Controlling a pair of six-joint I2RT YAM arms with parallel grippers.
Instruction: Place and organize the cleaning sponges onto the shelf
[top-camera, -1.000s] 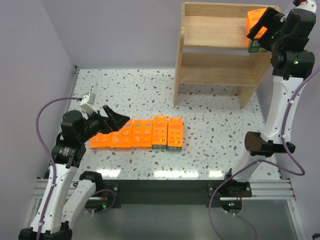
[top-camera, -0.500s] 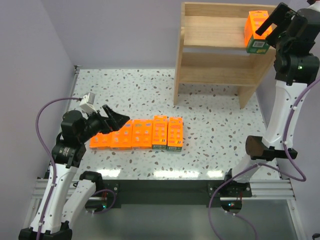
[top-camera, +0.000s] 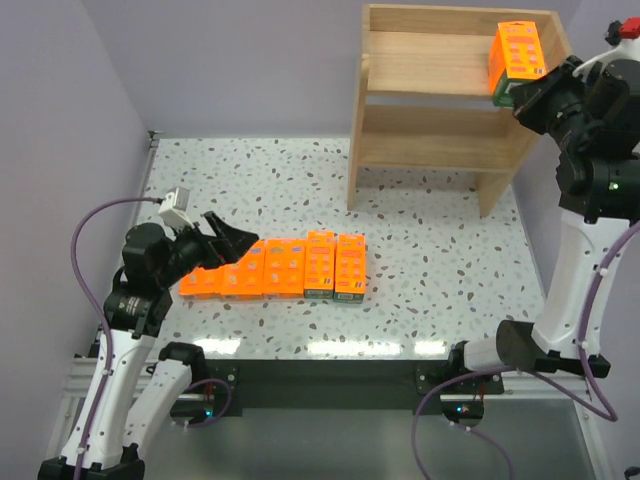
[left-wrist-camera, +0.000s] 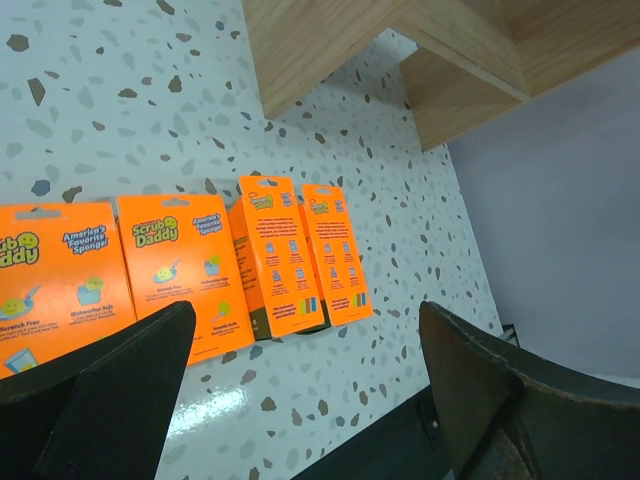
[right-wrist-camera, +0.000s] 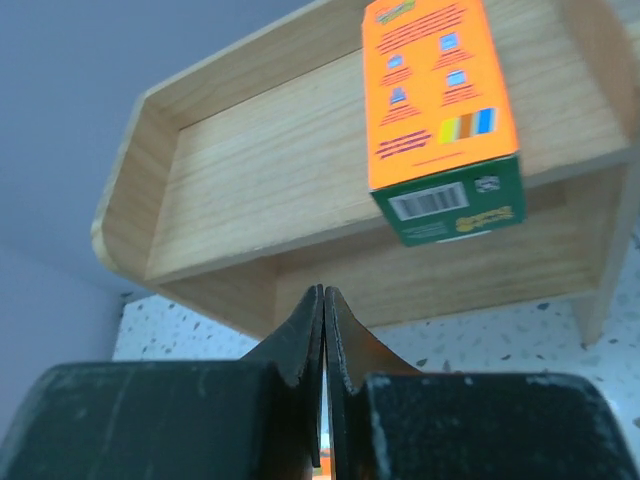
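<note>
Counting six cleaning sponges (top-camera: 275, 270) in all, each one a bright orange pack. Finding five of them lying in one side-by-side row on the speckled table (top-camera: 430, 260), toward 8 o'clock in the overhead view. Noting a dark green band on the near end of the two packs at the row's 3 o'clock end, and plain orange on the other three.

Seeing the sixth pack (top-camera: 517, 52) resting on the upper of the two tiers of the wooden shelf (top-camera: 430, 70), which is standing at 1 o'clock on the table. Lying at that tier's 3 o'clock end, with its green, barcoded end reaching past the front edge.

Hovering above the row's 9 o'clock end: the left gripper (top-camera: 245, 250), its two fingers standing wide apart and pinching nothing, with the packs showing between them in the wrist view.

Hanging just at 6 o'clock of the shelved pack and apart from it: the right gripper (right-wrist-camera: 323, 295), its two fingers pressing flat together and gripping nothing.
</note>
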